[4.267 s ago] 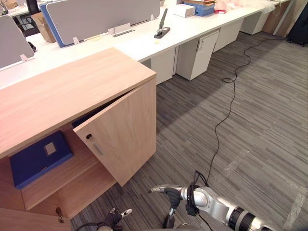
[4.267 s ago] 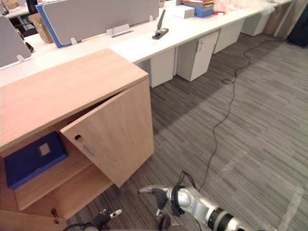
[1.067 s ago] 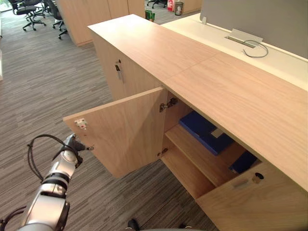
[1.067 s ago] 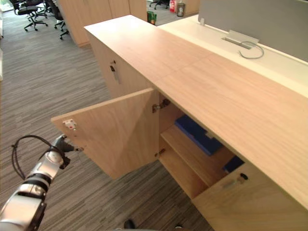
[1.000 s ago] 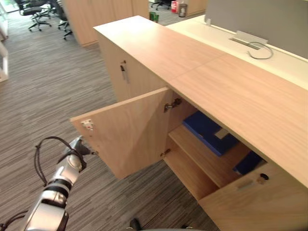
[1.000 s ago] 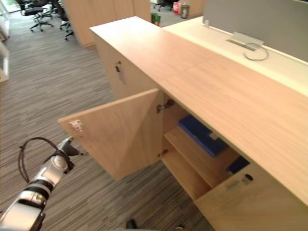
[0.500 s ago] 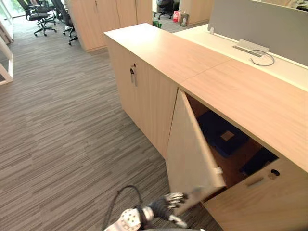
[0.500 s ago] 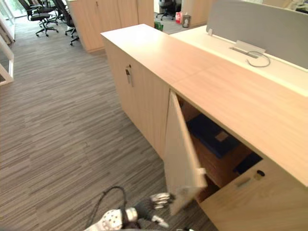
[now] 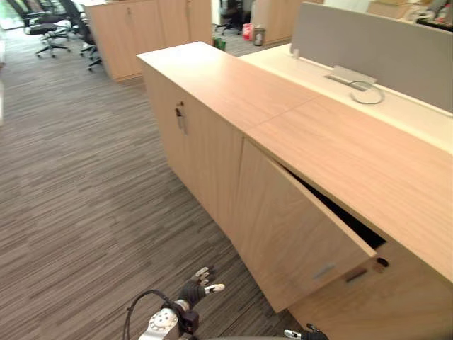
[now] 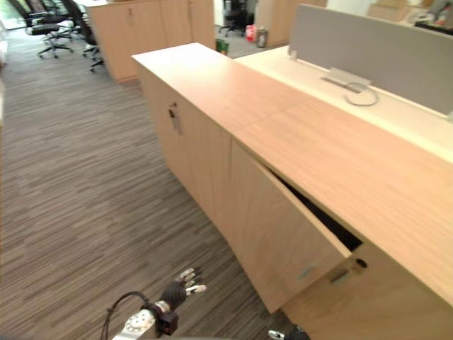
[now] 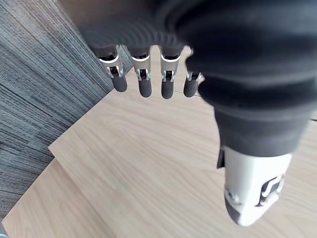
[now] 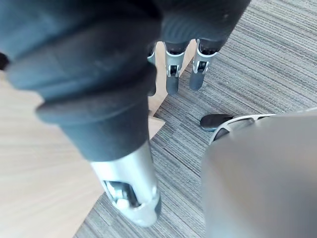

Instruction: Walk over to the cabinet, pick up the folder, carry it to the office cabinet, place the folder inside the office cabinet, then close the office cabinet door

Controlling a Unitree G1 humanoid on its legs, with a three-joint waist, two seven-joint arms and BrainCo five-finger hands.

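Nearly shut, the office cabinet door [image 9: 290,227] stands ajar at 4 o'clock, a dark gap along its top edge. At 6 o'clock my left hand [image 9: 197,289] hovers near it, fingers straight and spread, empty. My right hand [image 12: 172,77] has its fingers straight and holds nothing. Where the folder lies, I cannot tell.

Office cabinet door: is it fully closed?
No, the office cabinet door stands ajar, angled outward with a dark gap showing along its upper free edge.
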